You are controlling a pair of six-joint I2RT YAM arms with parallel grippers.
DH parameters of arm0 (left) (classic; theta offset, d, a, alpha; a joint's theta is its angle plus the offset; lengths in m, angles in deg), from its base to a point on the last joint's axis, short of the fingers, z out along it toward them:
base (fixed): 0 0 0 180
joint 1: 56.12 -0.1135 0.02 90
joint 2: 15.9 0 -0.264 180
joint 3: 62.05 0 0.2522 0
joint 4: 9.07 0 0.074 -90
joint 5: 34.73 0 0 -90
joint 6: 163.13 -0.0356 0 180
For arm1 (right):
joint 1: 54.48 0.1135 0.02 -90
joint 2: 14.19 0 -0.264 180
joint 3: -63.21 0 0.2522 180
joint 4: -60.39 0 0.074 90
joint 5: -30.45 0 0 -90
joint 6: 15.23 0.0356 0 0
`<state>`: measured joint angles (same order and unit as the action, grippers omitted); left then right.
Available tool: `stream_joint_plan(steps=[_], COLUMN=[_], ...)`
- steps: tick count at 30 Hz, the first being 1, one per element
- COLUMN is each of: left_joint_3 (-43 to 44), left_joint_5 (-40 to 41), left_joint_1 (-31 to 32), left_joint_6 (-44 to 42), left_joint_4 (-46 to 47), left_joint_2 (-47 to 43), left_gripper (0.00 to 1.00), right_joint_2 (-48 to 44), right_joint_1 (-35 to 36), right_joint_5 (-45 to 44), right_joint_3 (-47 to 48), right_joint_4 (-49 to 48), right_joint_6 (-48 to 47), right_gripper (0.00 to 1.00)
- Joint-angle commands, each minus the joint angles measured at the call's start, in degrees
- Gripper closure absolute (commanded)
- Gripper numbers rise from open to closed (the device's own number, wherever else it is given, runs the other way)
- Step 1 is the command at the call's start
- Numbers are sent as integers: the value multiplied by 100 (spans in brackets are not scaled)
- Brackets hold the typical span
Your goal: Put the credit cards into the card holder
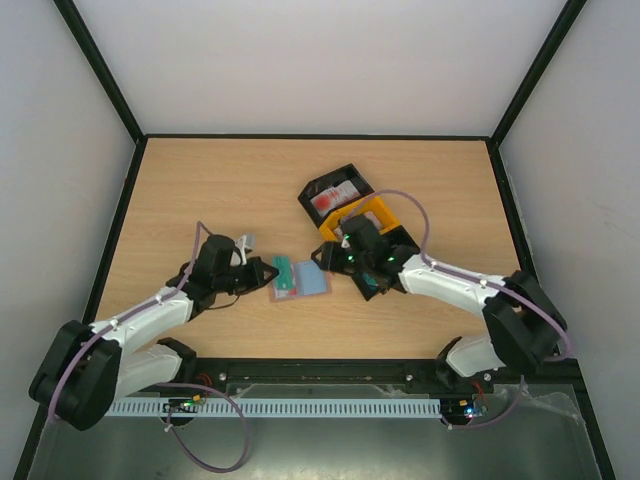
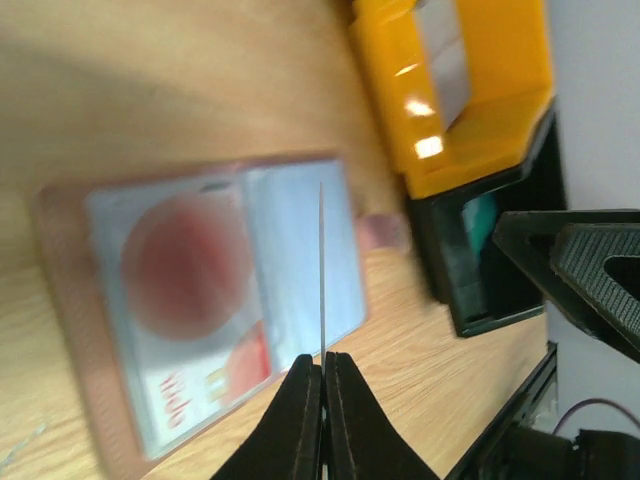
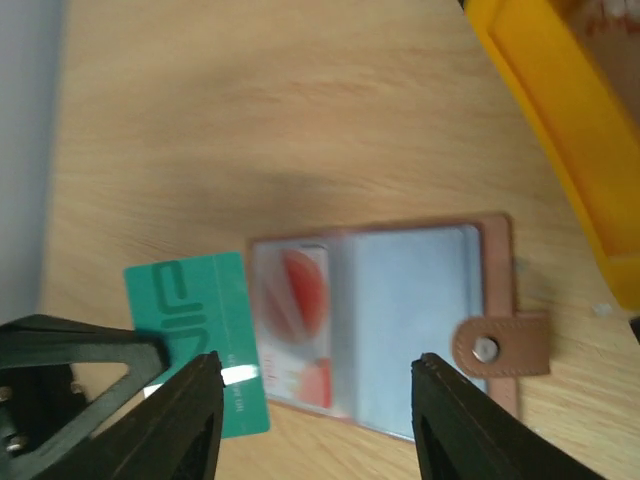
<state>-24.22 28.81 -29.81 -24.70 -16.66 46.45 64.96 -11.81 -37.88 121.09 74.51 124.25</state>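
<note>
Brown leather-like folding card holder (image 3: 400, 310) open, partly filled
Red-and-white plastic card (image 3: 295, 320) already pocketed inside; teal plastic card (image 3: 195, 335) at its edge, pinched by left gripper (image 2: 322, 362); right gripper (image 3: 318, 360) spread above; second red-and-white card (image 1: 333, 197) beyond, unloaded.

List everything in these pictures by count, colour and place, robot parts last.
table: one, light wood, under everything
far black tray: one, black, beyond the orange tray
orange tray: one, orange, right of centre
near black tray: one, black, against the orange tray
card holder: one, brown with blue-grey pockets, open, table centre
teal card: one, teal, at the holder's edge, in the left pincer
pocketed card: one, red and white, in a holder pocket
tray card: one, red and white, in the far black tray
left pincer: one, black, shut on the teal card
right pincer: one, black, open above the holder
</note>
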Motion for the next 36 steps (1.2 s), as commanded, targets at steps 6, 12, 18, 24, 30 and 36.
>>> stream_joint_plan(steps=[6,12,18,24,30,36], left_joint_3=[-797,-792,-729,-898,-895,-933], left_joint_5=[-253,-271,-257,-200,-198,-23], left_joint_1=[22,63,75,132,224,243], left_joint_6=[367,324,333,769,907,967], left_joint_4=[1476,1974,2330,3057,3388,3355], left_joint_2=[475,877,1238,1645,1978,2115], left_gripper=[97,98,97,97,97,98], right_joint_2=[1003,1438,1632,1695,1774,1734], right_joint_1=[1210,1339,1333,1334,1334,1325], right_joint_5=[-1923,-2433,-2412,-2454,-2434,-2406], right_joint_3=[580,811,753,551,360,98], right_joint_4=[1521,1788,1478,906,821,768], right_joint_6=[-489,-536,-499,-377,-196,57], right_gripper=[51,51,52,52,61,64])
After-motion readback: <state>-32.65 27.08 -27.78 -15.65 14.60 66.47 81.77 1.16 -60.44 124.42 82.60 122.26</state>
